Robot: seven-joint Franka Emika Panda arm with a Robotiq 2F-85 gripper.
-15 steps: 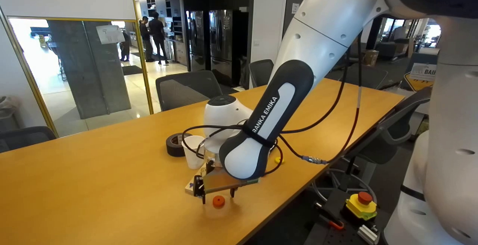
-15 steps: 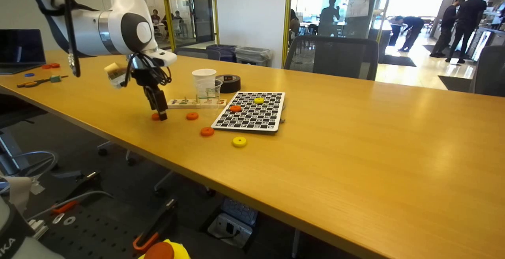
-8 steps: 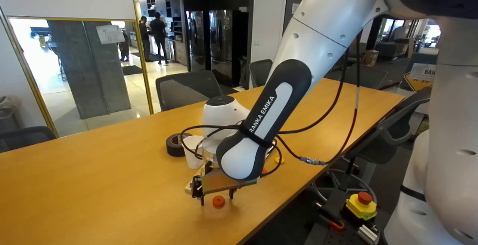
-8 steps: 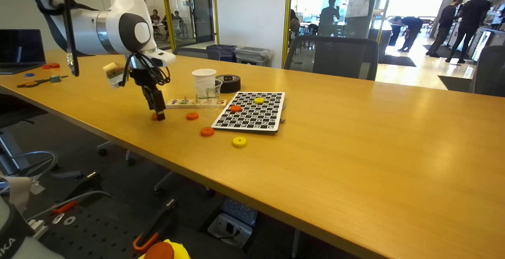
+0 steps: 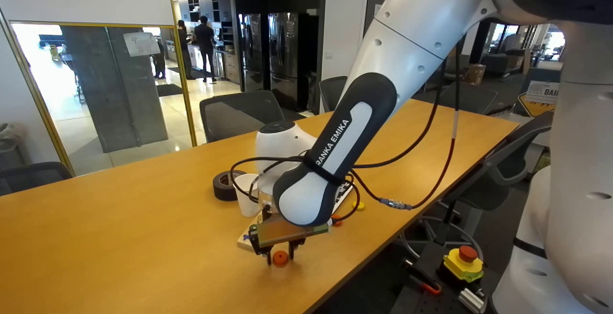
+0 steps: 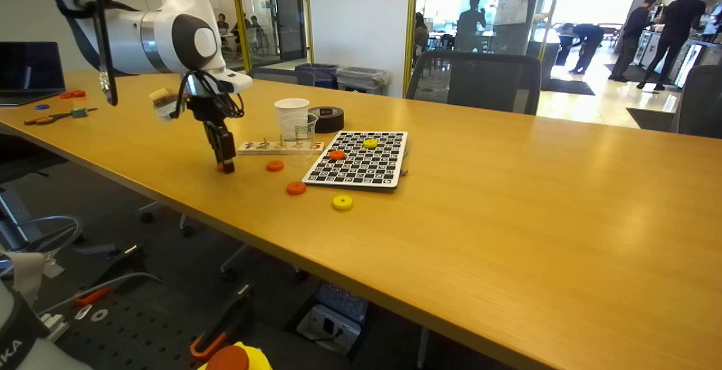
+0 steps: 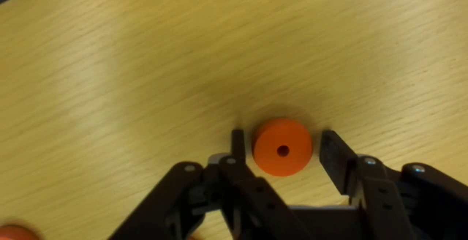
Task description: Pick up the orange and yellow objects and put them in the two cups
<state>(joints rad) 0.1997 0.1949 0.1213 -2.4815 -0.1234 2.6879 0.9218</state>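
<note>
My gripper (image 7: 281, 137) straddles an orange disc (image 7: 282, 152) on the table. Its fingers (image 7: 334, 159) stand partway together, a narrow gap on each side of the disc. In an exterior view other orange discs (image 6: 274, 166) (image 6: 296, 188) and a yellow disc (image 6: 342, 203) lie on the table, to the right of the gripper (image 6: 227, 170). One more orange disc (image 6: 337, 155) and a yellow one (image 6: 370, 143) rest on the checkered board. The two cups, a white cup (image 6: 291, 105) and a clear cup (image 6: 299, 133), stand upright close together.
A black tape roll (image 6: 329, 120) sits beside the cups. Near them lie a numbered peg strip (image 6: 256, 149) and the checkered board (image 6: 361, 174). Further off are pliers (image 6: 56, 116) and a laptop (image 6: 31, 71). The table's edge (image 6: 225, 219) runs along the near side.
My gripper's fingers have moved inward from wide apart to close around the orange disc. The arm has shifted slightly; the discs and cups have stayed put.
</note>
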